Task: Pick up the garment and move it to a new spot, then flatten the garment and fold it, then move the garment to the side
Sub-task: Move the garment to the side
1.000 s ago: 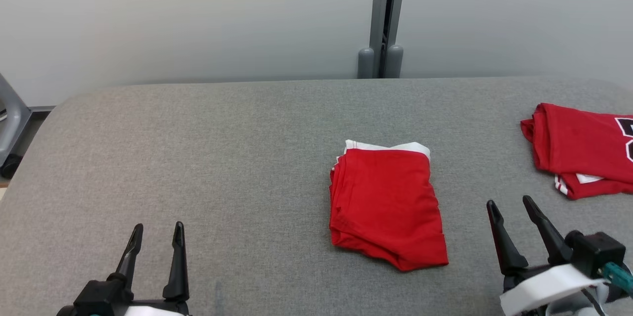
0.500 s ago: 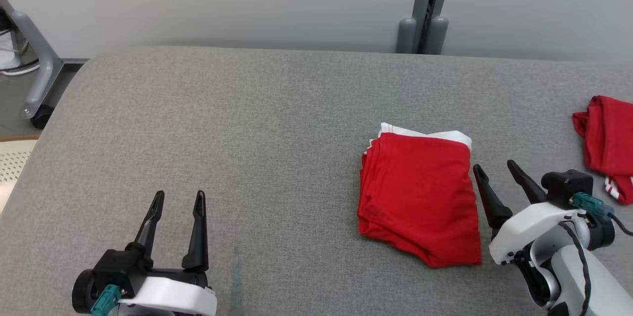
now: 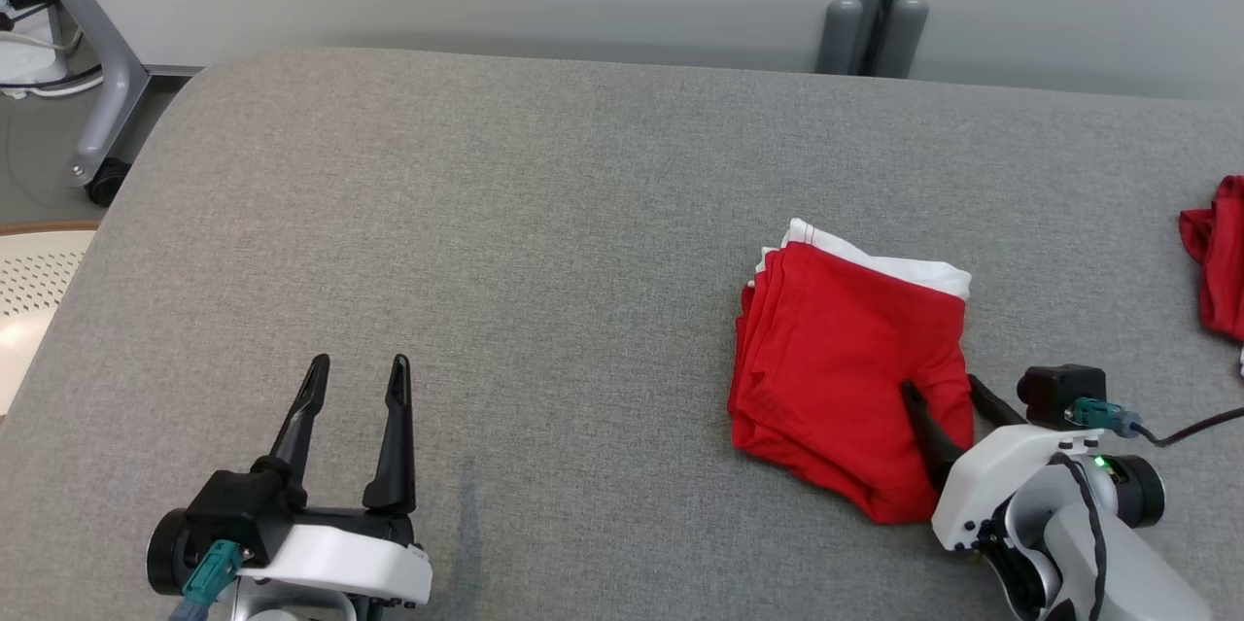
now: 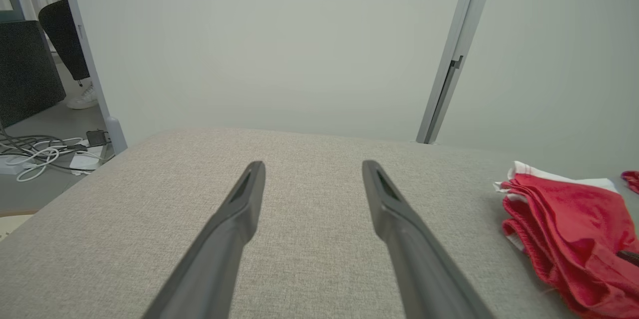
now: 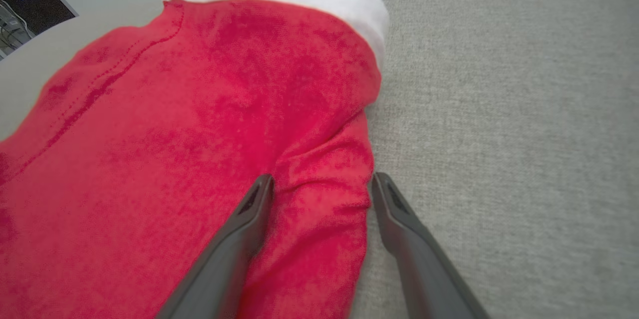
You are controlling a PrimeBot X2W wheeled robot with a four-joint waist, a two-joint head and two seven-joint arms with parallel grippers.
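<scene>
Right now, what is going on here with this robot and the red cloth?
A two-armed robot works at a grey padded table. Its right gripper is open and straddles the right edge of the folded red garment, one finger over the cloth, the other over the table beside it; nothing is gripped yet. The left gripper is open over bare table, apart from the garment. A second red garment lies at the far right.

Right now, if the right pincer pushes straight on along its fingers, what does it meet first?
The folded red garment: its right edge lies between the right pincer's open fingers, one over cloth, one over the grey table. Whether they touch it yet is unclear.
</scene>
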